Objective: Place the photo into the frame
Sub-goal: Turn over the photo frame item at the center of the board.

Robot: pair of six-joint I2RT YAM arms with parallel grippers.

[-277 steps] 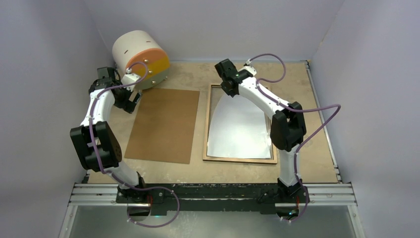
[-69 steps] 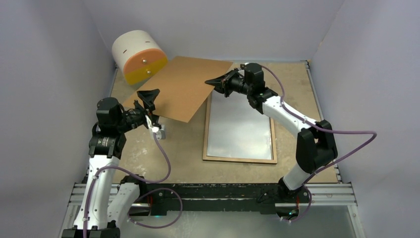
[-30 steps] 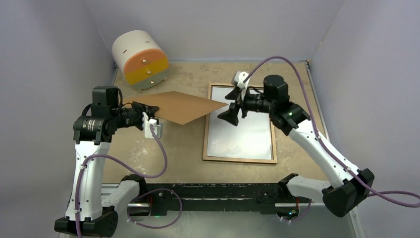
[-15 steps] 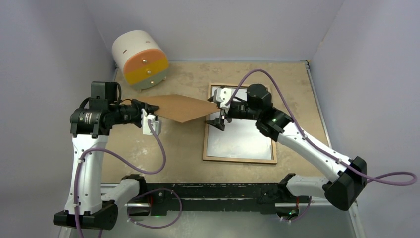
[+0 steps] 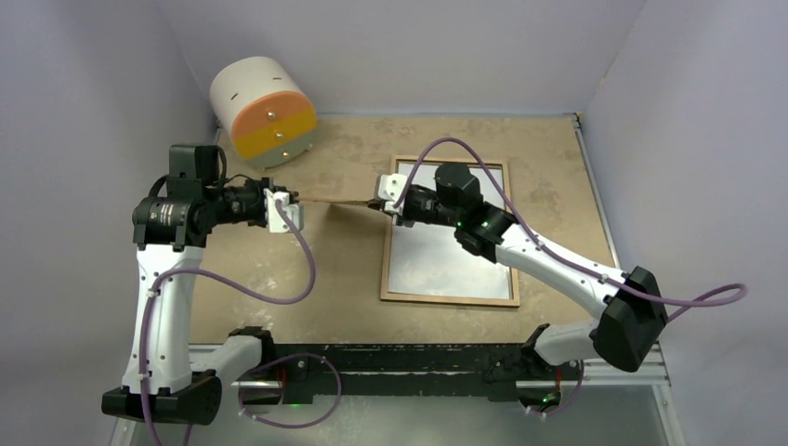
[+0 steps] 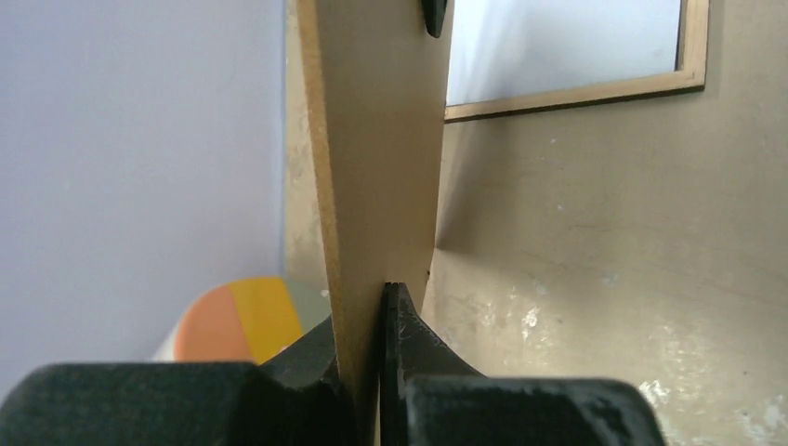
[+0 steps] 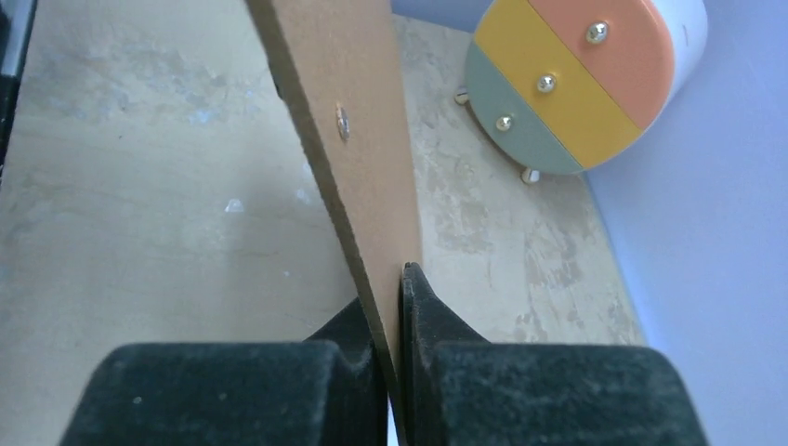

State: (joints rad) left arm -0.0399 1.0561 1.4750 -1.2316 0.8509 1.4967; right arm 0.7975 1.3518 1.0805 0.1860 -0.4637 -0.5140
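1. Brown panel point(image 5: 330, 198) hangs edge-on above the table point(image 5: 307, 288), left of centre, held at the right end. From the top cam it shows only as a thin line.
2. L gripper point(image 6: 381, 295): slightly open around panel's left end. Its fingers point(image 6: 418, 339) stand loosely around the board, a small gap between them and it.
3. R gripper point(image 7: 398, 274): closed on panel's right end, w/ fingers point(image 7: 446, 325) squeezed against both faces. Small metal stud point(image 7: 343, 121) shows on the board's face.
4. Frame point(image 5: 450, 300) lies flat on table, right of centre, light wood rim up. R arm point(image 5: 558, 265) reaches across it from the near right.
5. Photo point(image 5: 446, 265) lies flat inside frame, pale side up, within the rim.
6. Panel's right end is by frame's far-left corner. Can't tell if it touches the frame.
7. Drum point(image 5: 265, 111), white w/ orange, yellow and grey-green face, sits in the far-left corner, well apart from frame.
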